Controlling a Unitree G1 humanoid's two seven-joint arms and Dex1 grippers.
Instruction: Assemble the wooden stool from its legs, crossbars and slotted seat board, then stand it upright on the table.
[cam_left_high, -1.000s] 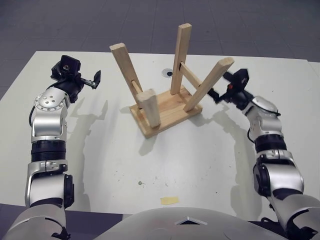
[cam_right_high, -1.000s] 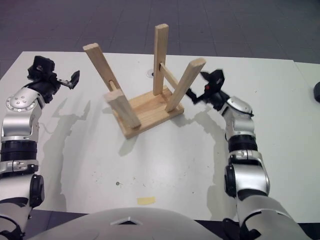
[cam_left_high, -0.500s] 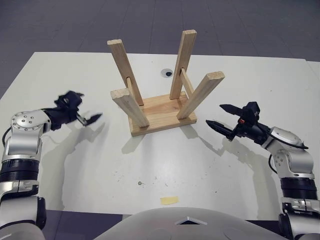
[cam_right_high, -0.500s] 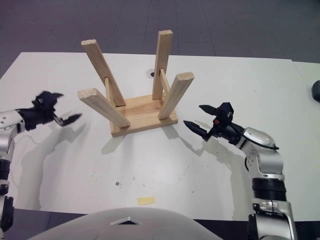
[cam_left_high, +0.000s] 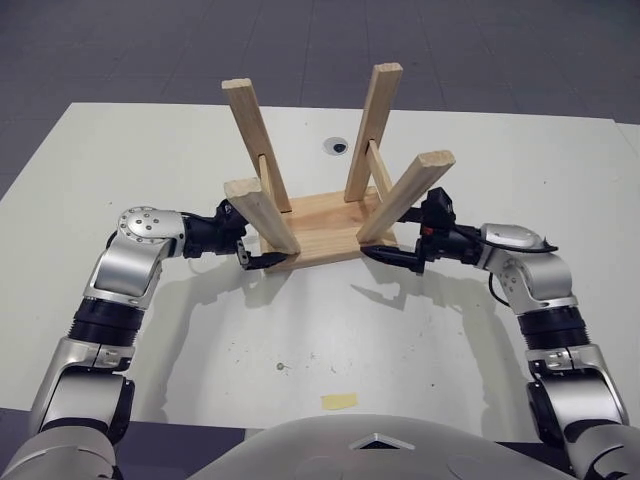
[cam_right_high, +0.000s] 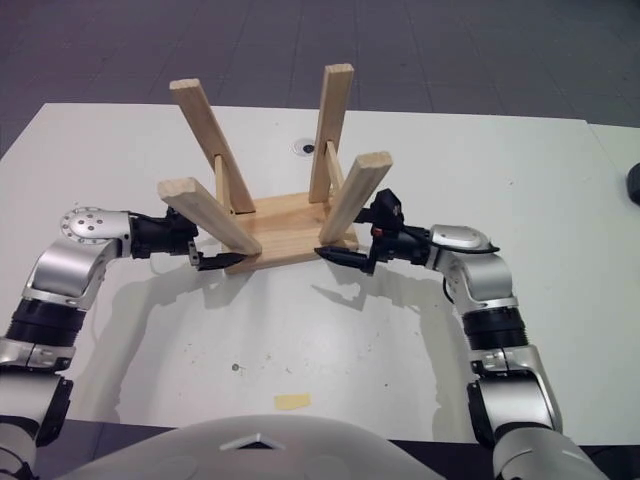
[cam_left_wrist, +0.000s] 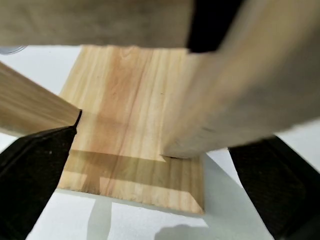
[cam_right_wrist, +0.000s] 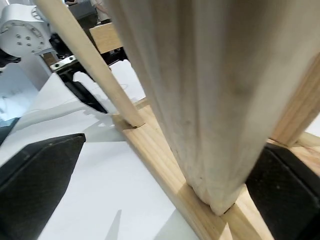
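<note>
Toward the middle of the white table's (cam_left_high: 150, 150) far edge, your pale wooden stool (cam_left_high: 330, 205) lies upside down, slotted seat board (cam_left_high: 312, 238) flat, four legs up, crossbars (cam_left_high: 378, 170) fitted. Assembly looks done; only the flip upright remains. Your left gripper (cam_left_high: 250, 255) gapes wide around the near-left leg (cam_left_high: 262, 212), clamping nothing. Your right gripper (cam_left_high: 405, 245) straddles the near-right leg (cam_left_high: 405, 195) the same way. Half a second ago both hung well out to the sides.

surface (cam_left_high: 150, 150): white, spans the frame
stool (cam_left_high: 320, 215): upper centre, upside down, resting flat on surface
tape scrap (cam_left_high: 338, 401): lower centre
round fitting (cam_left_high: 338, 147): top centre, behind stool
</note>
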